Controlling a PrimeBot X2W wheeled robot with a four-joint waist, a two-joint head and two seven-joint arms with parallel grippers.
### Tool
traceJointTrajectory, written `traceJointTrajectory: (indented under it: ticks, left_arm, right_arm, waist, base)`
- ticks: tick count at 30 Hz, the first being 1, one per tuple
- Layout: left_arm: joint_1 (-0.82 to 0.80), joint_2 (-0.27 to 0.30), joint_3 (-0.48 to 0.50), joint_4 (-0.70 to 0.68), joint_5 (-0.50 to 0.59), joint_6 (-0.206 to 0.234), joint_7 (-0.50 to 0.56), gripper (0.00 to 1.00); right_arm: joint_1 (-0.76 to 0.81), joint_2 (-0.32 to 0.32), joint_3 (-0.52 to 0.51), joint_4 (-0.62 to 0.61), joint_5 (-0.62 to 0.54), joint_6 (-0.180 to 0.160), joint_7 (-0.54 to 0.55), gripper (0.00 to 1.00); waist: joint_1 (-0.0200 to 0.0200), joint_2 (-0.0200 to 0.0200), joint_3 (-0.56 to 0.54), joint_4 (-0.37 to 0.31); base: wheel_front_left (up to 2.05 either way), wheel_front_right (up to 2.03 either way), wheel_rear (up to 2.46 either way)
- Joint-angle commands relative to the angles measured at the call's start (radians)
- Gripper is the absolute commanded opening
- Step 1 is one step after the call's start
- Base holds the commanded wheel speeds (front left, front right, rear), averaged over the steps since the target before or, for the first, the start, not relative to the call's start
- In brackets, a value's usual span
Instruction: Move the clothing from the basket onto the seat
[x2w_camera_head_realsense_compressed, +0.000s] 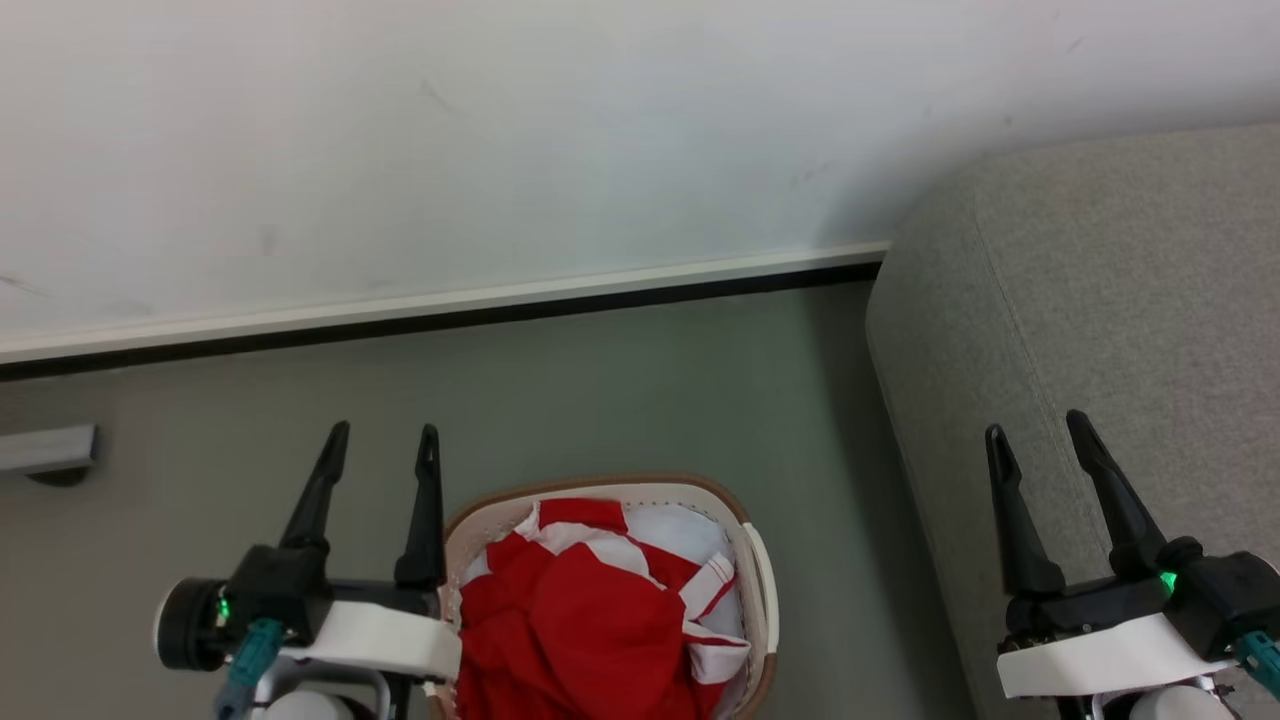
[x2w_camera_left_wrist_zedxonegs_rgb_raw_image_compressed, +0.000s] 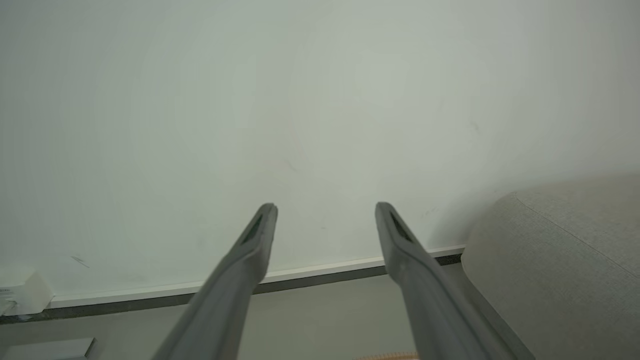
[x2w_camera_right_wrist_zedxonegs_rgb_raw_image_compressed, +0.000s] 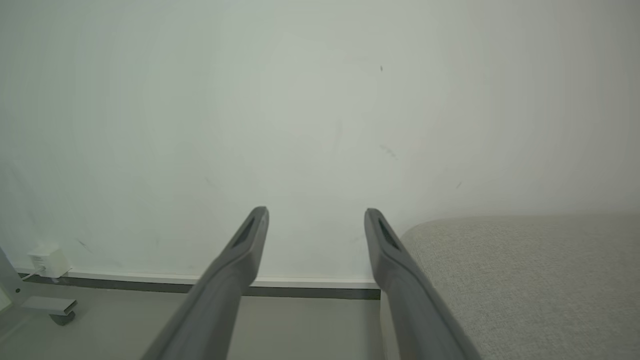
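Item: clothing (x2w_camera_head_realsense_compressed: 580, 610), bright red soft fabric with white bands, crumpled in 1 heap with folds overlapping; a white-banded edge lies toward the right side of the heap. Location: inside the basket (x2w_camera_head_realsense_compressed: 762, 570), not on the seat (x2w_camera_head_realsense_compressed: 1120, 300). Left end effector (x2w_camera_head_realsense_compressed: 385, 430): 2 long dark fingers spread well apart with nothing between them, pointing toward the wall (x2w_camera_head_realsense_compressed: 500, 130), placed just beside the basket's left rim in the head view. Right end effector (x2w_camera_head_realsense_compressed: 1036, 424): 2 fingers likewise spread wide and empty, pointing the same way, seen over the near rounded edge of the seat. Each wrist view shows its own 2 fingers parted against the pale wall, with bare space between the tips. Container: basket, oval, cream-white with a brown rim edge and a side handle at right, standing on the grey-green floor (x2w_camera_head_realsense_compressed: 620, 390) between the 2 end effectors; contents: the red clothing, filling most of it, over a pale liner (x2w_camera_head_realsense_compressed: 690, 530) showing at the far side. Seat: grey woven upholstery with a rounded corner and stitched seam, to the right of the basket, a strip of floor between them.
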Motion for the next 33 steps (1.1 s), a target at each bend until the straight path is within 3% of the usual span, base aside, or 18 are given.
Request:
traceJointTrajectory:
  ticks: [1, 13, 18, 27, 33]
  left_arm:
    - [-0.016, 0.004, 0.006, 0.001, 0.004, -0.003, 0.000, 1.00]
    - [-0.119, 0.024, 0.002, 0.120, 0.003, -0.069, 0.000, 1.00]
    - [-0.183, 0.052, -0.008, 0.284, -0.004, -0.114, 0.000, 1.00]
    - [-0.357, 0.092, -0.037, 0.633, -0.035, -0.158, 0.000, 1.00]
    - [-0.485, 0.126, -0.126, 0.821, -0.038, -0.174, 0.049, 1.00]
  right_arm:
    - [-0.016, 0.001, -0.001, -0.005, 0.006, -0.002, -0.002, 1.00]
    - [-0.104, 0.018, 0.020, -0.034, 0.016, -0.002, -0.001, 1.00]
    - [-0.141, 0.028, 0.033, -0.044, 0.025, -0.002, -0.001, 1.00]
    - [-0.190, 0.040, 0.040, -0.072, 0.044, -0.002, -0.001, 1.00]
    - [-0.215, 0.041, 0.049, -0.091, 0.077, -0.002, -0.001, 1.00]
  waist:
    - [-0.0001, -0.0001, 0.039, -0.027]
    - [-0.0001, -0.0001, 0.215, -0.112]
    - [-0.0001, -0.0001, 0.282, -0.154]
    - [-0.0001, -0.0001, 0.394, -0.218]
    - [-0.0001, -0.0001, 0.465, -0.252]
  base:
    - [0.00, 0.00, 0.00]
    - [0.00, 0.00, 0.00]
    - [0.00, 0.00, 0.00]
    - [0.00, 0.00, 0.00]
    - [0.00, 0.00, 0.00]
